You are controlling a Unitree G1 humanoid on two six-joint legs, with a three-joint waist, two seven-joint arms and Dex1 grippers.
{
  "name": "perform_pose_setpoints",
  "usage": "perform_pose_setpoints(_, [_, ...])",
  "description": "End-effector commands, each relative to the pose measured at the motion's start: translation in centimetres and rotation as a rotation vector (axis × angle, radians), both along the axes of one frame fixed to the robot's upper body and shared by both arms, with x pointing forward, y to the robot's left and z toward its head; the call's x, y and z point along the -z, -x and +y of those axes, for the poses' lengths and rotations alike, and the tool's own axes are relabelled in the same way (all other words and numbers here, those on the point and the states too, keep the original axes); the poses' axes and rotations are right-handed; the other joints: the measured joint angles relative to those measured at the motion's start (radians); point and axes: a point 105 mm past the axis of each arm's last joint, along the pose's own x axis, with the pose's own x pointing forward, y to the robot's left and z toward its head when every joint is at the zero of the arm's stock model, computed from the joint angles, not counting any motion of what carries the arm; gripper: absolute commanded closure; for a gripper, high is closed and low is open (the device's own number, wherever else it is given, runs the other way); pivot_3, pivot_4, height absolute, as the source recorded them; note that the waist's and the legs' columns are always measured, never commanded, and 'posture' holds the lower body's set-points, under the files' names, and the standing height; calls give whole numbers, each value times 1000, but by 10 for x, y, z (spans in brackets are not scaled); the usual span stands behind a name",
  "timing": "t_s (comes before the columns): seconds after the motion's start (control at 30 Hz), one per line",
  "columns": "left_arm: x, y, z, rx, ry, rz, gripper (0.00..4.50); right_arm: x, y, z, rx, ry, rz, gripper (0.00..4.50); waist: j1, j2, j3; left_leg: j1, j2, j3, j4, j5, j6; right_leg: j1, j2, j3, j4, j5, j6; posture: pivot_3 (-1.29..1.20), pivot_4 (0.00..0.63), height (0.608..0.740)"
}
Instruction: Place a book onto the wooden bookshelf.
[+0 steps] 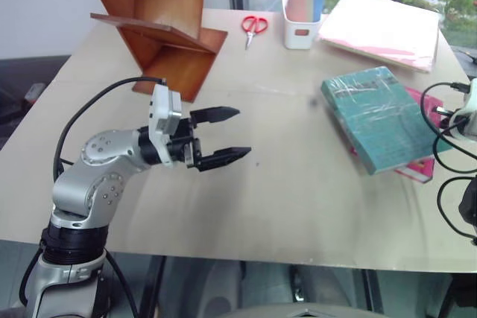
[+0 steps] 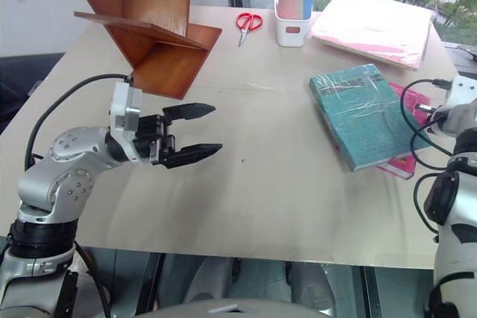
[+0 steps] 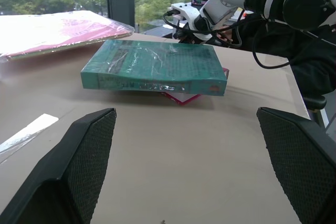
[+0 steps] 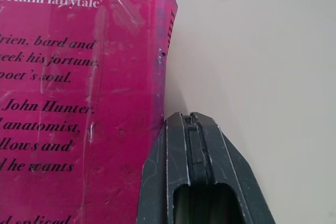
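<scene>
In the left eye view the left gripper [image 1: 223,135] hangs over the bare middle of the table [image 1: 298,184] with its two black fingers spread wide and nothing between them; they point across the table toward the book [image 1: 376,118], which lies flat well beyond the fingertips, on top of a thin pink book [image 1: 419,169]. The wooden bookshelf [image 1: 160,27] stands behind the left gripper, on the opposite side from the book. Red scissors [image 1: 254,25], a white holder [image 1: 299,13] and a pale pink paper stack [image 1: 384,27] sit along the far edge. The right eye view gives the same layout, with the right arm's wrist at the table edge just beside the two books. In the left wrist view the book lies straight ahead between the two open fingers, still well apart from them, with the right arm behind it. In the right wrist view the right gripper [image 4: 191,121] has its fingers pressed together, holding nothing, their tips alongside the pink book's cover, over the table just beside its edge; whether they touch it cannot be told. The step in hand appears to be the shut right gripper pushing the books toward the left gripper: nothing is gripped yet. The next move likely calls for getting the teal book's edge between opened fingers, lifting it alone off the pink one, then carrying it across to the shelf.
</scene>
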Motion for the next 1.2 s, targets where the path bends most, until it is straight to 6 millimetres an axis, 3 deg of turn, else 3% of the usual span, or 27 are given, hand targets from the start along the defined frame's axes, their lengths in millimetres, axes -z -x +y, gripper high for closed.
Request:
perform_pose_setpoints(0.03, [-10,6,2,-3,-3,-48,0,-10,-7,8,-41,-44,-44,4457,0,0,0,0,0,0,0,0,0,0,0,0,0,0,0,0,150,740])
perform_pose_setpoints(0.2, [-10,6,3,-9,-2,-45,0,-8,-12,23,-111,-87,-47,4457,1,0,0,0,0,1,0,0,0,-1,0,1,0,0,0,0,150,740])
perform_pose_setpoints(0.57, [-6,8,6,-24,-8,-31,0,-6,-19,91,-267,-155,-10,4457,-16,0,0,0,1,1,0,0,0,-1,1,2,2,0,0,0,150,740])
perform_pose_setpoints(0.67, [-2,9,6,-35,-13,-24,0,-14,-15,85,-247,-70,-111,4457,-10,0,0,-1,1,1,0,0,0,-2,1,1,2,0,0,0,150,740])
perform_pose_setpoints(0.77, [3,9,4,-50,-22,-19,0,-33,-8,80,-282,-31,-332,4457,6,0,0,-2,1,1,0,0,0,-3,0,1,2,0,0,0,150,740])
perform_pose_setpoints(0.83, [7,10,3,-52,-23,-13,0,-39,8,70,-336,57,-402,4457,12,0,0,-3,1,1,0,0,0,-3,0,1,2,0,0,0,150,740])
perform_pose_setpoints(0.93, [10,8,1,-51,-24,-8,0,-41,35,68,-452,158,-422,3744,22,1,0,-3,0,0,1,0,0,-3,-1,0,2,0,0,0,150,740])
perform_pose_setpoints(1.1, [15,3,-4,-32,-22,5,0,-49,69,61,-529,301,-466,1759,14,1,0,-2,1,0,1,0,0,-3,0,1,3,0,0,0,150,740])
perform_pose_setpoints(1.2, [19,-5,-5,-51,-16,39,0,-68,92,82,-665,320,-610,563,11,1,0,-1,0,0,1,0,0,-2,0,1,4,0,0,0,150,740])
